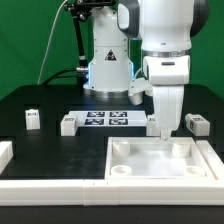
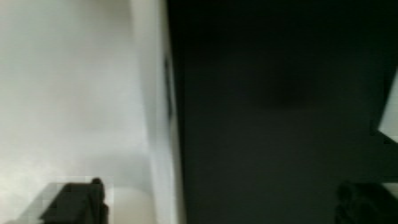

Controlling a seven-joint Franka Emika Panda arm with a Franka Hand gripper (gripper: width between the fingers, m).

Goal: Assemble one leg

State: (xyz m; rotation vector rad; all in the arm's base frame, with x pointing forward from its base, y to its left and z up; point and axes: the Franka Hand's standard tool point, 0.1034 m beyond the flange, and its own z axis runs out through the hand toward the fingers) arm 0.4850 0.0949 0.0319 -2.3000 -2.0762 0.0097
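Note:
Small white legs with black-and-white tags lie on the black table: one at the exterior view's left, one beside the marker board, one at the right. My gripper points down over the far right edge of the large white panel, between the marker board and the right leg. In the blurred wrist view my gripper is open, with dark fingertips far apart and nothing held. The panel's edge and the dark table lie below it.
The marker board lies flat behind the panel. A white raised part sits at the exterior view's left edge. The robot base stands at the back. A white patch shows at the wrist view's edge.

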